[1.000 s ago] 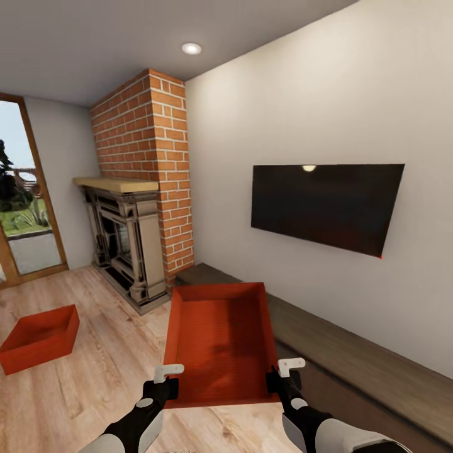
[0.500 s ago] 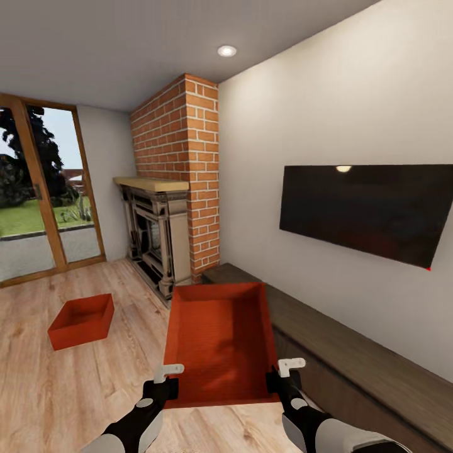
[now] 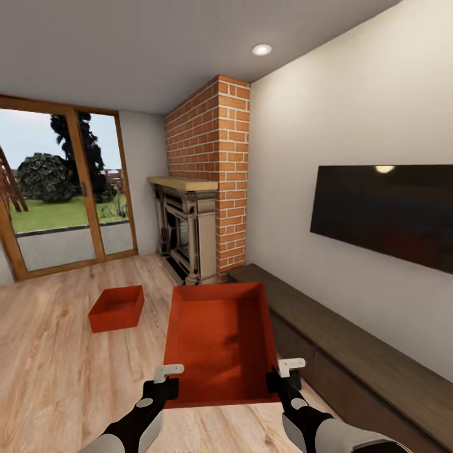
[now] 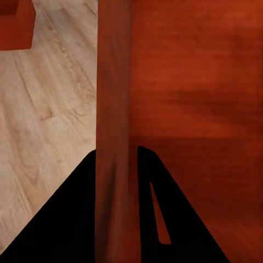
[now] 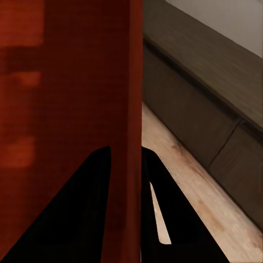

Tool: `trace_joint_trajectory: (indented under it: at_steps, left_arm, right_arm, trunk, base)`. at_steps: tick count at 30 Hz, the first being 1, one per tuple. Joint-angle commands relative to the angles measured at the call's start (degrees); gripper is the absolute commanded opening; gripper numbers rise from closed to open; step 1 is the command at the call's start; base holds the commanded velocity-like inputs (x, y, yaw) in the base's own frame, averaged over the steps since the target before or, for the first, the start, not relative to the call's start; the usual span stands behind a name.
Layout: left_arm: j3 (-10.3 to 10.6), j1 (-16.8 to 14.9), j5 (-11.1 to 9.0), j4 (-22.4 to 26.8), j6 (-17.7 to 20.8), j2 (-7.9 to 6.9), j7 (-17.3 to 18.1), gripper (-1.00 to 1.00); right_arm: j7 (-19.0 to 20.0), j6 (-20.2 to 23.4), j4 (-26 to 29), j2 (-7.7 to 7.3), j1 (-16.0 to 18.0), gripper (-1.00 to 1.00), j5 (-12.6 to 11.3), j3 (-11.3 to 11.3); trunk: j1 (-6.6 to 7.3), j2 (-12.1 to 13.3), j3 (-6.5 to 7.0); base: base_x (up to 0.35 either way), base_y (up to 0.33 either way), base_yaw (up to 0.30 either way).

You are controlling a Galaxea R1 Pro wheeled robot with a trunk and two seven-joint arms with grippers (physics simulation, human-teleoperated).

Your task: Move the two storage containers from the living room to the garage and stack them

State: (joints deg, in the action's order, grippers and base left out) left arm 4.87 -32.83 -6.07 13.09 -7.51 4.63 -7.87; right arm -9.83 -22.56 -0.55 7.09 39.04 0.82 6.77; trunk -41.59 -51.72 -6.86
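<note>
I hold one orange-red storage container (image 3: pixel 220 343) in the air in front of me, its open side tilted toward my head camera. My left gripper (image 3: pixel 165 389) is shut on its left wall (image 4: pixel 112 109), and my right gripper (image 3: pixel 278 382) is shut on its right wall (image 5: pixel 131 82). The other storage container (image 3: pixel 116 308) sits on the light wood planks of the living room, ahead and to the left, apart from both arms. It also shows as a red corner (image 4: pixel 15 22) in the left wrist view.
A red brick column (image 3: pixel 217 170) with a fireplace (image 3: pixel 185 236) stands ahead. A black TV (image 3: pixel 384 214) hangs on the right wall above a long dark wood bench (image 3: pixel 352 352). Glass doors (image 3: pixel 60 201) with wood frames lie at the far left.
The whole view has swung left: more of the glass doors came into sight and the TV slid right. The held container and both grippers kept their place in the picture.
</note>
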Motion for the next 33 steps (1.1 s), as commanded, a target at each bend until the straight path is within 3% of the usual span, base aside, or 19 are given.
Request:
trace_joint_trajectory:
  at_steps: [1, 33]
  left_arm:
    - [0.8, 0.0, -0.1, 0.1, -0.2, -0.14, -0.7, -1.00]
    - [0.7, 0.0, -0.2, 0.1, -0.2, -0.14, -0.7, -1.00]
  right_arm:
    - [0.1, 0.2, -0.1, 0.03, 0.1, -1.00, 1.5, -2.9]
    - [0.5, 0.2, -0.1, -0.06, 0.1, -1.00, 1.4, -3.0]
  trunk:
    - [-0.01, -0.1, -0.09]
    - [-0.01, -0.1, -0.09]
  base:
    - [0.000, 0.000, 0.300]
    - [0.000, 0.000, 0.300]
